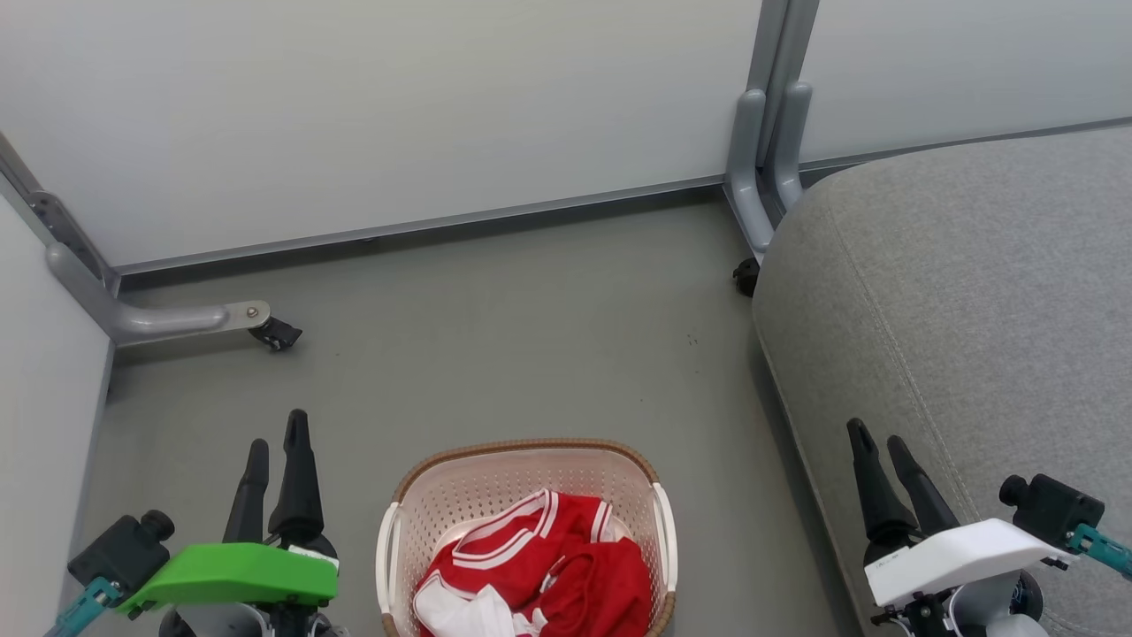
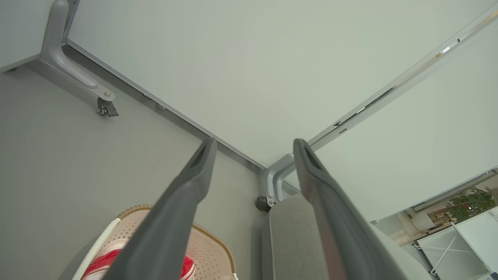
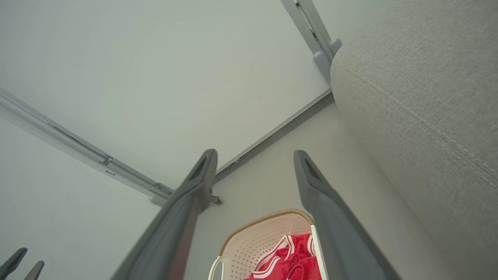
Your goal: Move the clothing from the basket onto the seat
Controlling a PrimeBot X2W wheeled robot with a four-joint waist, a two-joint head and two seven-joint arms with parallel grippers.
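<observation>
Left gripper (image 1: 276,442) and right gripper (image 1: 875,441): both dark finger pairs spread, holding nothing. Between them sits an oval cream perforated plastic basket (image 1: 522,448) with the crumpled red, white-trimmed clothing (image 1: 575,566) inside. The large grey woven-fabric seat (image 1: 973,292) is just beside the right gripper.

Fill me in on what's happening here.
Nothing is being handled yet. The bright red garments with white trim lie bunched in the oval cream plastic basket on the floor. The left gripper and right gripper hover open on either side of it; the large grey fabric seat at right has no clothing yet.
</observation>
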